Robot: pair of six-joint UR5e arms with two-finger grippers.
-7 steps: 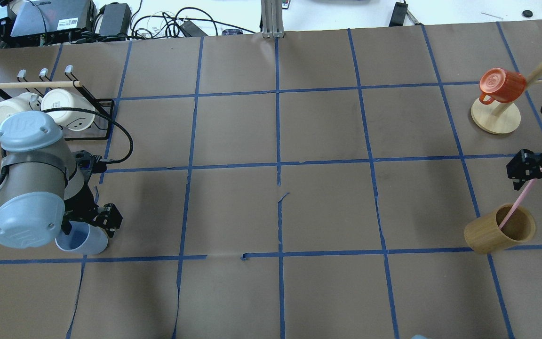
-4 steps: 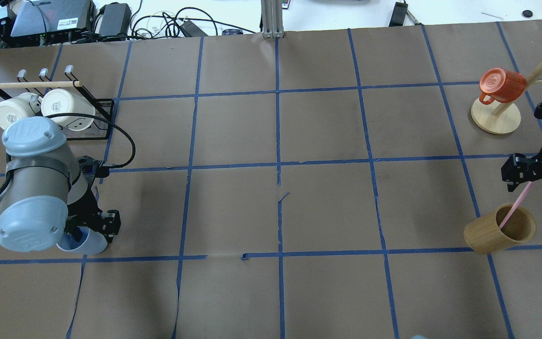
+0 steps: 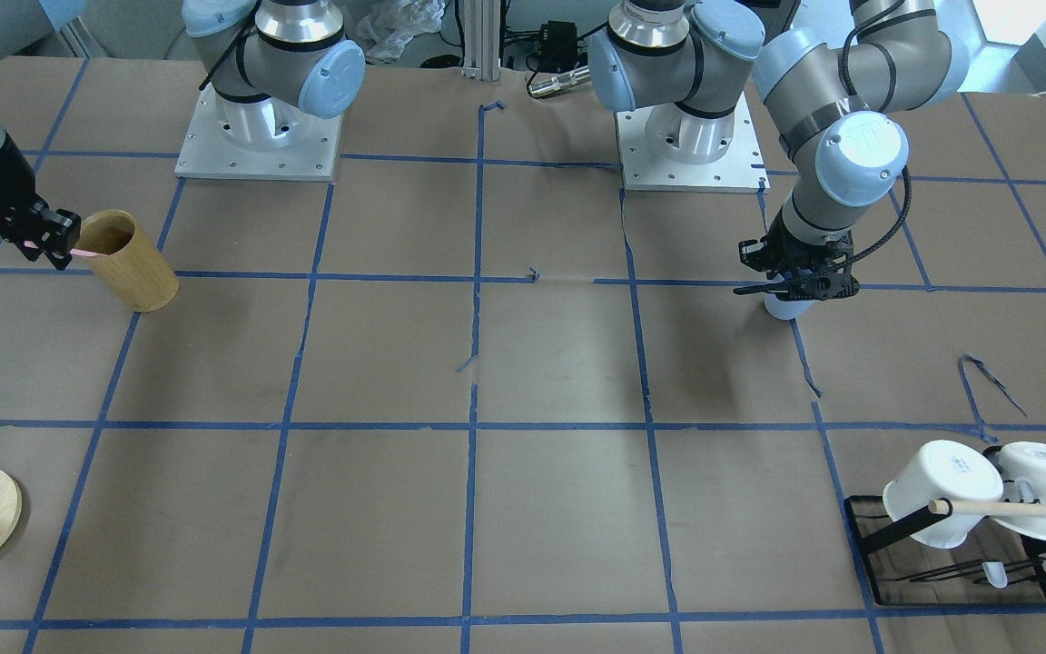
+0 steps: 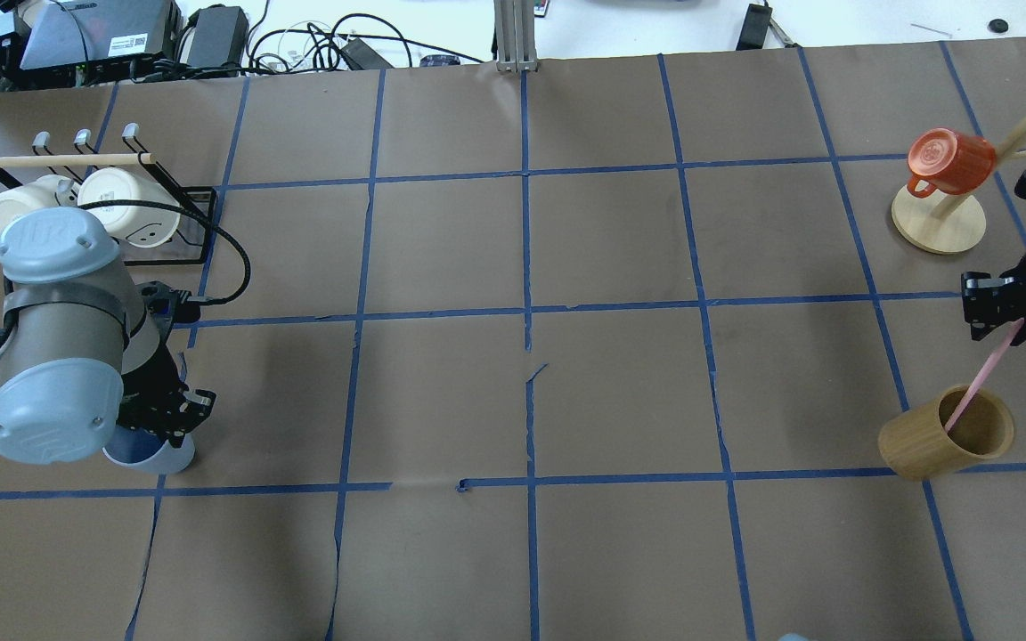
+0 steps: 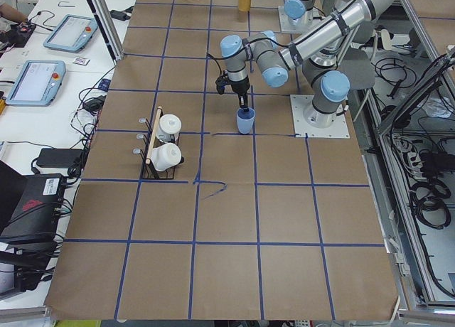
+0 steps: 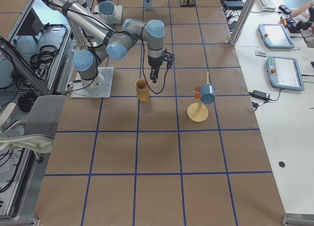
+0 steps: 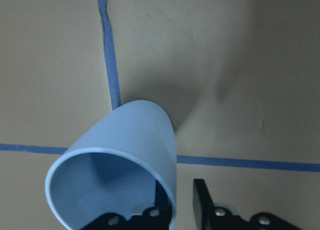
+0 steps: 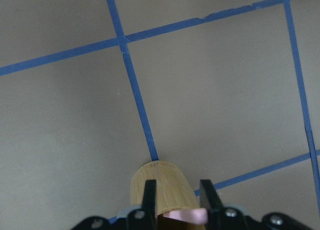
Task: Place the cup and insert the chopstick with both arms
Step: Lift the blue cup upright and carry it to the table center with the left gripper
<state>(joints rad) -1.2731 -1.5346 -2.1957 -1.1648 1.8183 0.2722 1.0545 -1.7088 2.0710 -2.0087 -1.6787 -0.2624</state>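
Observation:
The pale-blue cup (image 4: 155, 456) is at the table's left, low at the paper, its rim up. My left gripper (image 4: 171, 417) is shut on the cup's rim, one finger inside and one outside, as the left wrist view shows (image 7: 125, 155). The cup also shows in the front view (image 3: 785, 307). My right gripper (image 4: 1005, 313) is part open around the top of the pink chopstick (image 4: 979, 376). The stick slants down into the tan wooden holder (image 4: 942, 436). In the right wrist view the stick (image 8: 186, 216) sits between the fingers above the holder (image 8: 161, 184).
A black rack with two white mugs (image 4: 126, 212) and a wooden rod stands behind my left arm. A wooden mug tree with an orange mug (image 4: 949, 160) stands behind the right gripper. The arm bases (image 3: 255, 136) are at the robot's edge of the table.
My right gripper has partly closed around the chopstick. My left gripper has closed on the cup.

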